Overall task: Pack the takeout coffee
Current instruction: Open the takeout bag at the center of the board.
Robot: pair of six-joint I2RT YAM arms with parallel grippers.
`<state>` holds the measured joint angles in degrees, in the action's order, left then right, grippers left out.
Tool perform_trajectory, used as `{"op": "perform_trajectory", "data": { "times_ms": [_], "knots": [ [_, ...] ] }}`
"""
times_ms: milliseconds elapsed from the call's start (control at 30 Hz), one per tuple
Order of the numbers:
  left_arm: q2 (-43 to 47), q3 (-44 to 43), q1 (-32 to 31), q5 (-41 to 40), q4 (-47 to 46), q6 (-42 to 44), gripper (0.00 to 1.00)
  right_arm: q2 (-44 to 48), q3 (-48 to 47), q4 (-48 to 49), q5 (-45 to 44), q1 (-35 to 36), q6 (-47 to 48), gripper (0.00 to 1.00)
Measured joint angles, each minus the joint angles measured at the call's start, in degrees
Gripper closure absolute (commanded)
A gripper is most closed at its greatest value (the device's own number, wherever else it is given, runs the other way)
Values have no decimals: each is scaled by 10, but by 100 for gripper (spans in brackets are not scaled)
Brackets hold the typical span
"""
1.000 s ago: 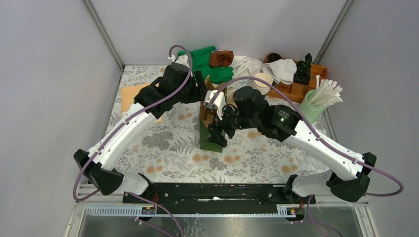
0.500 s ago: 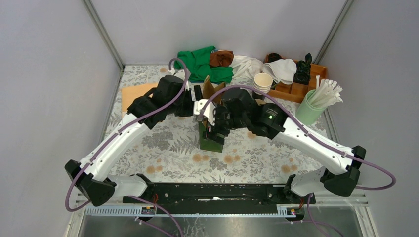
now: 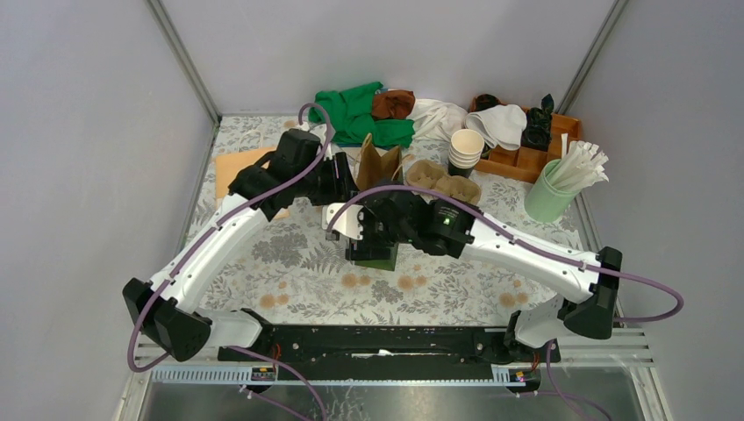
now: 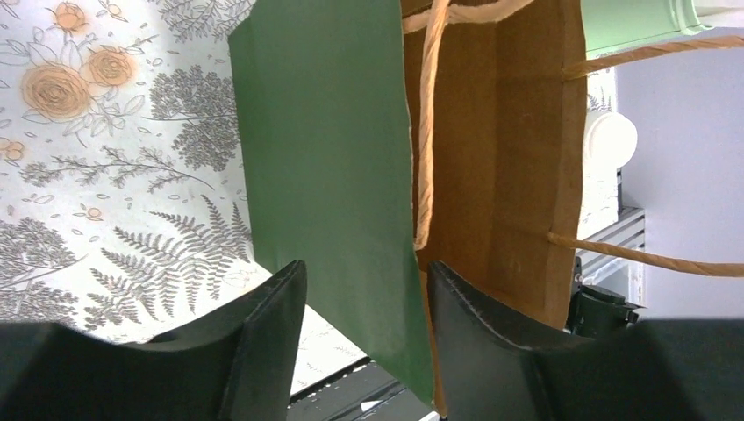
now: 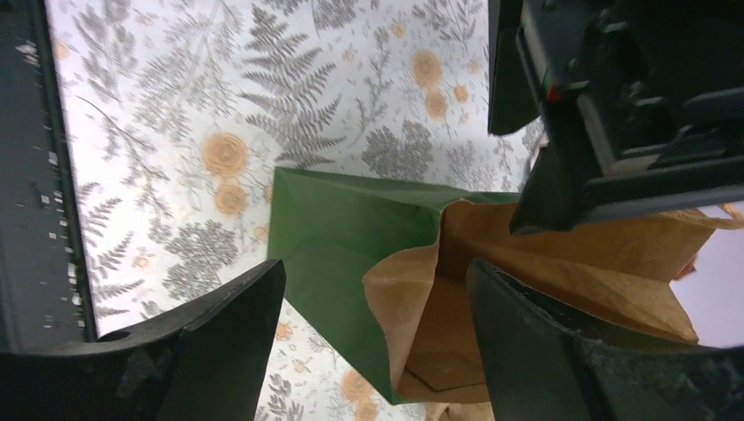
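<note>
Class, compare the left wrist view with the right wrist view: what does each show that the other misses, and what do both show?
Left wrist only: a mint-green container beyond the green paper bag, and a twine handle lying along its brown inner wall. Right wrist only: a black rail and the right hand open and empty. Both: the bag, the floral tablecloth, and the left hand at the bag's rim.
</note>
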<state>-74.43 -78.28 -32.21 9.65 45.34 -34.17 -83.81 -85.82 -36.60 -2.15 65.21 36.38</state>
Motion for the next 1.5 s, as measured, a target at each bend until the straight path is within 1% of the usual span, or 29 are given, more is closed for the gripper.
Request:
{"op": "perform_trajectory", "data": {
  "times_ms": [100,267,333,433,467,633,733,833,1133,1367,1500],
  "knots": [
    [0,0,10,4,0,3,55,-12,6,1,-29,0,14,26],
    [0,0,19,5,0,7,61,-42,5,-3,-68,0,25,37],
    [0,0,21,6,0,9,64,-56,4,-6,-85,0,28,45],
    [0,0,21,7,0,12,69,-69,-1,-16,-104,0,29,62],
    [0,0,21,7,0,12,71,-72,-5,-18,-108,0,29,67],
    [-3,0,21,6,-1,14,81,-73,-36,-29,-102,0,12,77],
    [-9,0,21,6,0,17,89,-67,-38,-32,-82,0,-3,84],
    [-13,0,22,4,-1,18,92,-58,-38,-38,-56,0,-19,92],
    [-14,0,21,2,-1,18,99,-49,-37,-55,4,-1,-55,100],
    [-14,0,19,13,-1,25,100,-37,-31,-51,47,-16,-83,100],
    [-14,0,19,15,-3,31,100,-35,-31,-49,86,-40,-105,100]
  ]
}}
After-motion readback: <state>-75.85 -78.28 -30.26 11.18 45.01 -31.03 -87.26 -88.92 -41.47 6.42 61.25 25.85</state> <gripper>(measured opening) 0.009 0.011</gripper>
